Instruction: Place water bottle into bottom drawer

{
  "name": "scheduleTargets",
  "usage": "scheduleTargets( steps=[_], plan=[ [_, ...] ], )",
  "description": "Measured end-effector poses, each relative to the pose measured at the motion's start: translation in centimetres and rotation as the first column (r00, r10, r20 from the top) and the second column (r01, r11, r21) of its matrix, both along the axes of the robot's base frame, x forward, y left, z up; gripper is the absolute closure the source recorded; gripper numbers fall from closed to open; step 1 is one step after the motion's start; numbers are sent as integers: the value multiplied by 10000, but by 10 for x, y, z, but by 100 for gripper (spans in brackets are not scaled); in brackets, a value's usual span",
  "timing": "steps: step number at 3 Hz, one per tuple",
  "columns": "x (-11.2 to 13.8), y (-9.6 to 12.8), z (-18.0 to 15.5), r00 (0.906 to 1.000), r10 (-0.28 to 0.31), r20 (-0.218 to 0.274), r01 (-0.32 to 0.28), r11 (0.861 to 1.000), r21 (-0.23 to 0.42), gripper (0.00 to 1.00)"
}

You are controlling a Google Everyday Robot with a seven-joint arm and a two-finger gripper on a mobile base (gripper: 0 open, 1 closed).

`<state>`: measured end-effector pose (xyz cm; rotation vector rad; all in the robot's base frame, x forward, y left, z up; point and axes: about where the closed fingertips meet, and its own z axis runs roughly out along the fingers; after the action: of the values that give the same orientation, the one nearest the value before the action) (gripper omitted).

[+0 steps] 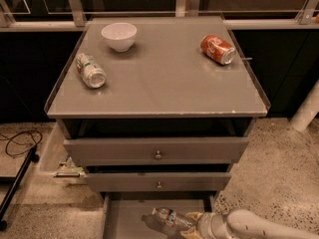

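As it hangs over the bottom drawer (pixel 122 220), water bottle (pixel 167 217): long axis near-level, neck pointing left
gripper (pixel 193 222): clamped on its right end

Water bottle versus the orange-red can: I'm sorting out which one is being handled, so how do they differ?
The water bottle is clear plastic with a label band; the orange-red can is opaque. The water bottle is held in the gripper, low at the picture's bottom edge over the open bottom drawer; the orange-red can lies free on the cabinet top, at its right rear. Both lie roughly on their sides.
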<state>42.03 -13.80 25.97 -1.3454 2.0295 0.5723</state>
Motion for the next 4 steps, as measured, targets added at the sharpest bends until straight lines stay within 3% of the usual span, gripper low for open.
scheduleTargets(
  steps=[2,4],
  plan=[
    [18,4,-73,9986,-308,429,338,9968,-726,100],
    [26,7,-120,9981,-257,565,315,9940,-1043,100]
  ],
)
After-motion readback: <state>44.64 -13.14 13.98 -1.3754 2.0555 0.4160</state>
